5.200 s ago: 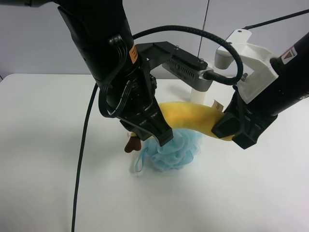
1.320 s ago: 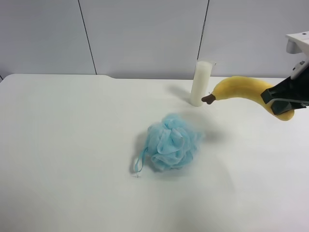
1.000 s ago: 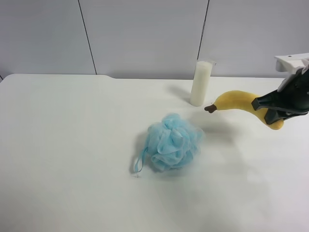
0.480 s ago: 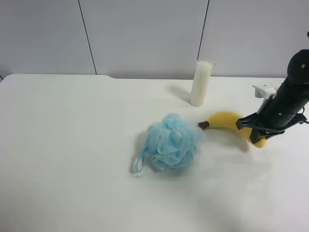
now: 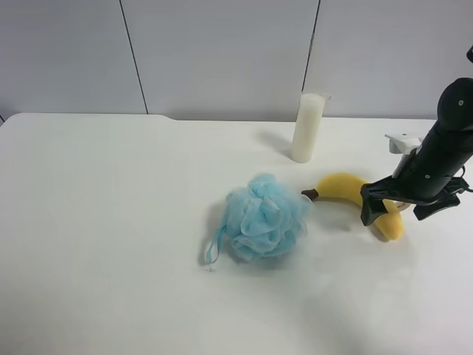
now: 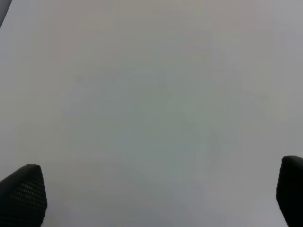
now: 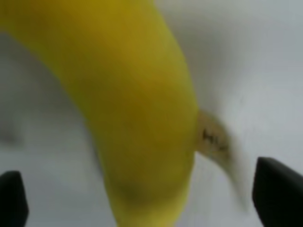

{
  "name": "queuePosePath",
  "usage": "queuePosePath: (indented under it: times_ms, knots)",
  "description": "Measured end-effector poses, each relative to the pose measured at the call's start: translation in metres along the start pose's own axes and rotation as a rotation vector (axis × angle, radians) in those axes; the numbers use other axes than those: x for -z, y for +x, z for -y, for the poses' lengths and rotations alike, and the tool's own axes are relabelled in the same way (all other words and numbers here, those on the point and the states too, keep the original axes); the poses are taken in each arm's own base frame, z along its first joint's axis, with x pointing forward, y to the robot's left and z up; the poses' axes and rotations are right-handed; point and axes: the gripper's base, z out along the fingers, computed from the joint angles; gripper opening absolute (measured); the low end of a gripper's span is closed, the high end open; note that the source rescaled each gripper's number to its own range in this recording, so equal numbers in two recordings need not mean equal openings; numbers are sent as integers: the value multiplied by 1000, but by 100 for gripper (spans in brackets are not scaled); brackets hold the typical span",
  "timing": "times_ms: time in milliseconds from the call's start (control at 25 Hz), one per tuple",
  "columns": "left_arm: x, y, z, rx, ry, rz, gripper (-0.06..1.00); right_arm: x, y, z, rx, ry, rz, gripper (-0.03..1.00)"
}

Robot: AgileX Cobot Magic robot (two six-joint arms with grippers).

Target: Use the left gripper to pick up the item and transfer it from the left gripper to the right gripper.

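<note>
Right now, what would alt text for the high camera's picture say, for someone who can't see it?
A black robot gripper straddles a plush yellow banana lying on a white table, jaws spread. A fluffy blue bath sponge sits beside the banana's stem, a white cylinder behind.

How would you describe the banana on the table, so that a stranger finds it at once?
On the white table, look beside the tall white cylinder and the blue sponge. The banana lies under the open right pincer: curved, yellow, brown-tipped.
</note>
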Motion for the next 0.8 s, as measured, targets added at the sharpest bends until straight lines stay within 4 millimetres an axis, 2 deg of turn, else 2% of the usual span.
queuePosePath:
  times_ms: [80, 160, 280, 400, 560, 800]
  knots:
    - [0, 0, 0, 0, 0, 0, 100, 9, -3, 0, 0, -5, -30, 99]
    - [0, 0, 0, 0, 0, 0, 100, 27, -8, -1, 0, -11, -40, 100]
    - [0, 0, 0, 0, 0, 0, 100, 64, -12, -2, 0, -17, -30, 100]
    - [0, 0, 0, 0, 0, 0, 100, 103, -5, -4, -1, -17, 8, 100]
    - [0, 0, 0, -1, 0, 0, 100, 153, 22, -8, 5, -11, 88, 100]
    - [0, 0, 0, -1, 0, 0, 100, 225, 77, -15, 17, 12, 318, 100]
